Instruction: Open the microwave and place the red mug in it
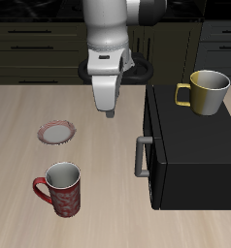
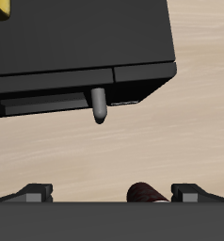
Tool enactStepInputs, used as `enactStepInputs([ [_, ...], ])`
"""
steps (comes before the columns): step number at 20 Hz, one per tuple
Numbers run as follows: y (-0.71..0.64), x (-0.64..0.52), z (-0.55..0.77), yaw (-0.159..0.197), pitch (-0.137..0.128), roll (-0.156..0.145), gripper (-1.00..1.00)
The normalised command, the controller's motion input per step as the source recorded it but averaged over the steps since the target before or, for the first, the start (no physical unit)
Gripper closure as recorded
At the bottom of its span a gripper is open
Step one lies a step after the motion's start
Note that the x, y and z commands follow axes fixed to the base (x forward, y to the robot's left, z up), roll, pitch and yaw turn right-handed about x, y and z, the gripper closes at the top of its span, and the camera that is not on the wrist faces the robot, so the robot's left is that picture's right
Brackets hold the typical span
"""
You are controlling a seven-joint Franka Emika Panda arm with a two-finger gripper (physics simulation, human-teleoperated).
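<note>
Red mug (image 2: 147, 194) mostly cut off in wrist view.

So what you've got behind the action is a run of dark cabinets (image 1: 35, 44) along the back, nearly black, with thin dark bar handles on the doors and drawers. You can see the panel seams, but not much else since it's all pretty dim back there. The tabletop (image 1: 30, 102) is a light wood, beige with fine grain streaks, and it's evenly lit with only soft shadows. From the wrist view you get that same pale wood surface.
</note>
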Motion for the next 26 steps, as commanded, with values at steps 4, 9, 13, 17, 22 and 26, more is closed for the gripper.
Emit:
enactStepInputs([
  [4,0.06,0.05,-0.03,0.133,-0.094,0.021,-1.0],
  [9,0.0,0.02,-0.06,0.013,-0.008,0.017,-1.0],
  [13,-0.06,0.0,-0.11,0.058,-0.026,0.014,-1.0],
  [17,0.02,-0.02,-0.11,0.033,0.001,0.02,-1.0],
  [22,0.05,0.0,-0.06,0.024,-0.029,-0.005,-1.0],
  [26,0.1,0.01,-0.19,-0.068,0.016,0.001,-1.0],
])
